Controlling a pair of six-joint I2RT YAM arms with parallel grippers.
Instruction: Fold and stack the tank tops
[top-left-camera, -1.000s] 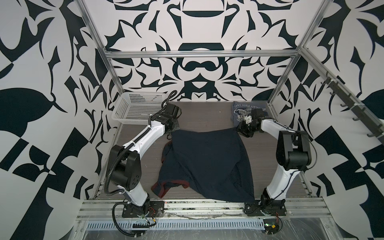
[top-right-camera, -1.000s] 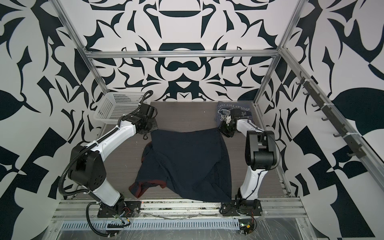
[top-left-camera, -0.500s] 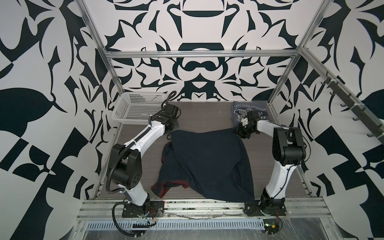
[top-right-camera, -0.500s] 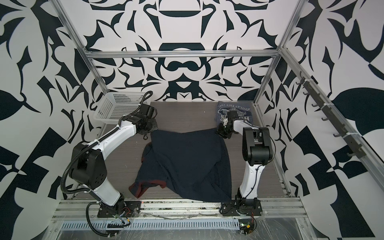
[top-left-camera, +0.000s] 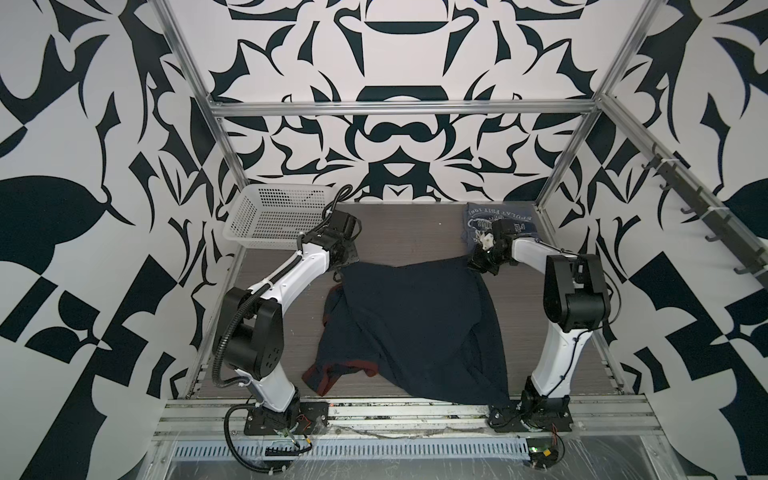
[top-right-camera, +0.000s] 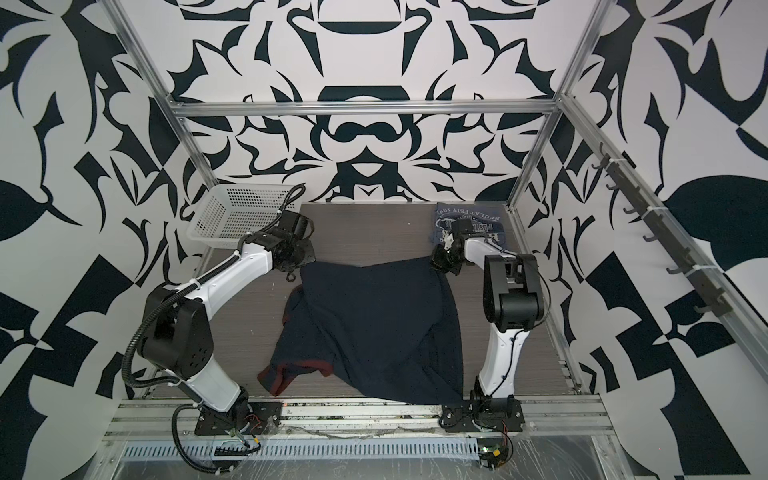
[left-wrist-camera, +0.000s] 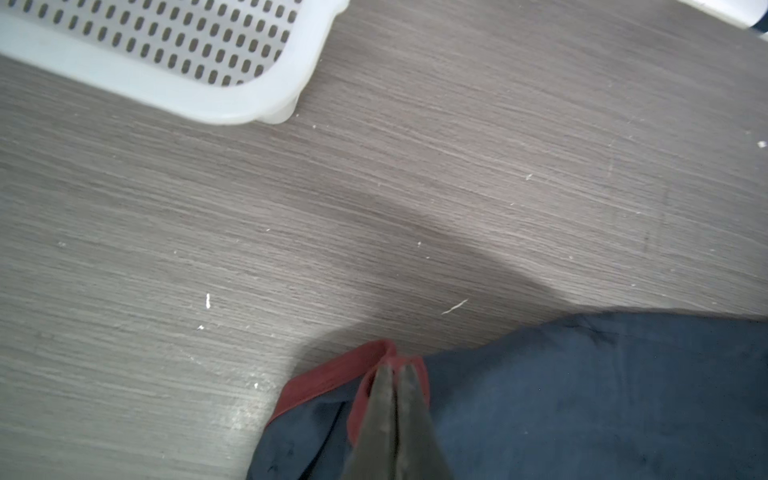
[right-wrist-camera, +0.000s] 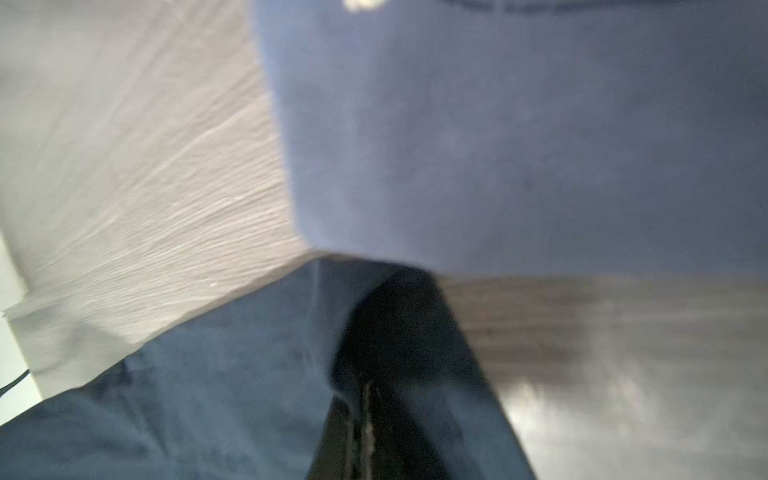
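Two far corners of the navy tank top (top-left-camera: 415, 324) pinched: left gripper (left-wrist-camera: 395, 374) closed on the red-trimmed edge at 10 o'clock, right gripper (right-wrist-camera: 366, 399) closed on the corner at 2 o'clock, seemingly mid-spread ahead of folding. Next, probably calls for drawing both corners taut and level, then laying flat. Lies rumpled across the table (top-left-camera: 395, 224) middle down to 6 o'clock, with the grey-blue tank top (top-left-camera: 498, 218) folded at 1 o'clock.

The navy tank top (top-left-camera: 415, 324) was a plain dark blue edged in red; the grey-blue tank top (top-left-camera: 519, 212) bore white lettering. The basket (top-left-camera: 266, 216) was white and dotted with perforations, the bench (top-left-camera: 407, 228) streaked grey wood grain, the walls (top-left-camera: 399, 137) bold black-on-white shapes.
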